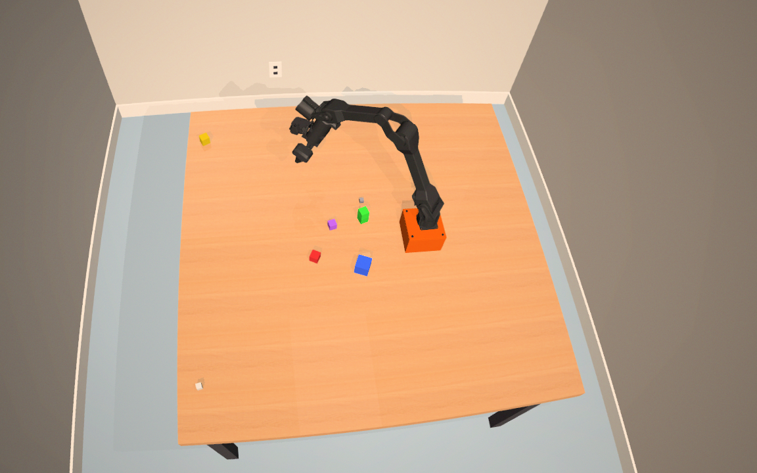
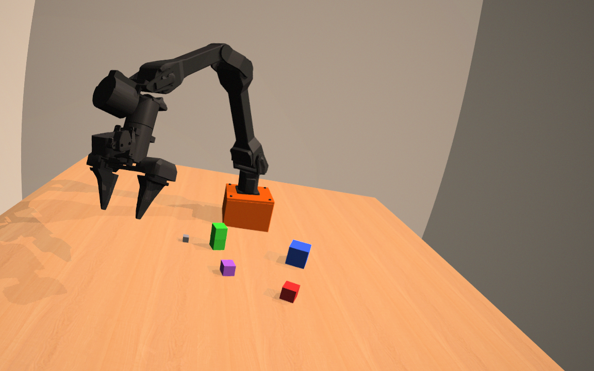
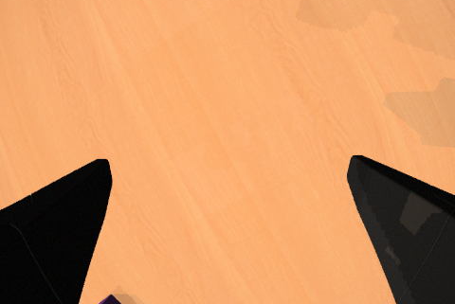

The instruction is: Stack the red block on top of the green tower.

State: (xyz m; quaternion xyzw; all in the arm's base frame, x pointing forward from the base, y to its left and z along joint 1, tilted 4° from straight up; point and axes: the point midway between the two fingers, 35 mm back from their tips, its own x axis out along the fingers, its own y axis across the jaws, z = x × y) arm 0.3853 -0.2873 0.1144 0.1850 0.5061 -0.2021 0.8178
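The red block (image 1: 315, 256) (image 2: 289, 291) sits on the wooden table, in front of the other blocks in the exterior view. The green tower (image 1: 363, 215) (image 2: 218, 236) stands upright, two blocks high, with nothing on top. My gripper (image 2: 120, 213) (image 3: 232, 170) is open and empty, high above the table, off to the wall side of the tower and away from the red block. Its fingers point down and are slightly tilted. The red block and the tower are outside the wrist view.
A purple block (image 1: 332, 225) (image 2: 227, 268) (image 3: 110, 300) lies near the tower, as does a tiny grey cube (image 1: 361, 200) (image 2: 185, 238). A larger blue block (image 1: 362, 265) (image 2: 297, 254) is near the orange base (image 1: 422, 242) (image 2: 247, 214). Yellow (image 1: 204, 139) and white (image 1: 198, 385) cubes lie far off.
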